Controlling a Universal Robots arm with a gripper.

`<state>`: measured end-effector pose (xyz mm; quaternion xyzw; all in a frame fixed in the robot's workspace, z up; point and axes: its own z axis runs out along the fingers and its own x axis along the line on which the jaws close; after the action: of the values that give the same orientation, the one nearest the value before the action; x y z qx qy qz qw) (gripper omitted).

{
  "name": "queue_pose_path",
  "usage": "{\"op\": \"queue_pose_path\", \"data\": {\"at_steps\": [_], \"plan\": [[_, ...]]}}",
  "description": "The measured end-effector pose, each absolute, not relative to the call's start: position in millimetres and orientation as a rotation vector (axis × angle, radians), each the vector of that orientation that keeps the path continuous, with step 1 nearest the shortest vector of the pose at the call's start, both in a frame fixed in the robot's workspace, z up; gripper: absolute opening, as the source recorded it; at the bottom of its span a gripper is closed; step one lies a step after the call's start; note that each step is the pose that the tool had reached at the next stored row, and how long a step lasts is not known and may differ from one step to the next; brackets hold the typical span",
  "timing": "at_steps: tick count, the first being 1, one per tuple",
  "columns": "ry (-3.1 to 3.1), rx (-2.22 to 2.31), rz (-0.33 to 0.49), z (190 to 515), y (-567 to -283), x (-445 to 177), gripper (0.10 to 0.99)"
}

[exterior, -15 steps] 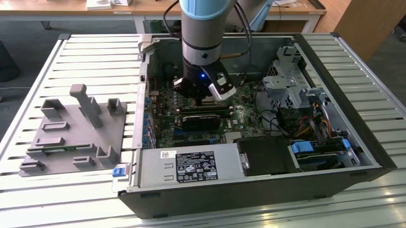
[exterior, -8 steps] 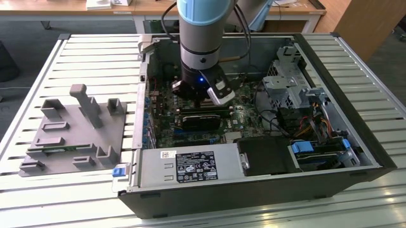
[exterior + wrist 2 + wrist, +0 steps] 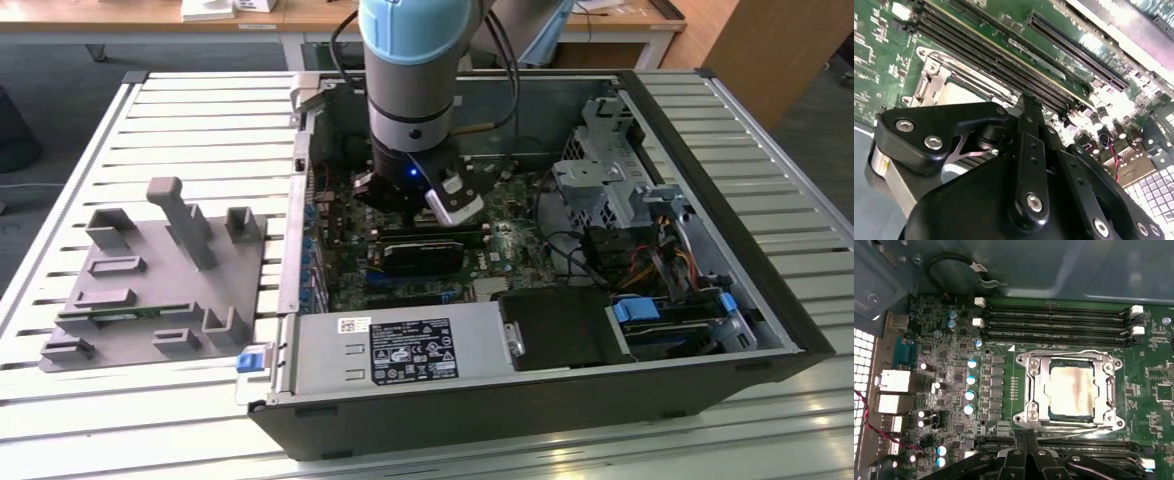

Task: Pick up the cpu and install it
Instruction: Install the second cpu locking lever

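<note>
1. Exterior view first: the arm (image 3: 414,90) reaches straight down into the open computer case (image 3: 747,300), which lies on its side on a slatted metal table (image 3: 120,150).
2. The gripper (image 3: 424,222) hangs low over the green motherboard (image 3: 514,250), near the middle of the case floor.
3. Out on the table, toward the exterior view's left edge, sits a grey parts holder (image 3: 147,290) with upright posts, well apart from the arm.
4. At the case's near edge lies the grey power supply (image 3: 400,350) with its label facing up.
5. First wrist view now: there's the cpu (image 3: 1071,390), shiny metal top up, lying flat inside the socket frame (image 3: 1029,390) on the motherboard (image 3: 1154,390).
6. Memory slots (image 3: 1054,320) run along one side of the socket, and more run between the socket and the gripper (image 3: 1026,460).
7. The gripper's black linkages show in this view, apart from the cpu and not touching it.
8. Second wrist view: the gripper (image 3: 1029,150) looms dark in front, with the socket frame (image 3: 929,75) partly hidden behind it.
9. Fingers apart or together? Together, with nothing between them.
</note>
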<state>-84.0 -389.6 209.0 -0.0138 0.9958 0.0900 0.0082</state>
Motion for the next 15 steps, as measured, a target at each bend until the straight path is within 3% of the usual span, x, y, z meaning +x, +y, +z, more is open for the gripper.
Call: {"op": "queue_pose_path", "data": {"at_steps": [15], "plan": [[3.101,-0.042,0.375,193.4,-389.6,-84.3,0.106]]}}
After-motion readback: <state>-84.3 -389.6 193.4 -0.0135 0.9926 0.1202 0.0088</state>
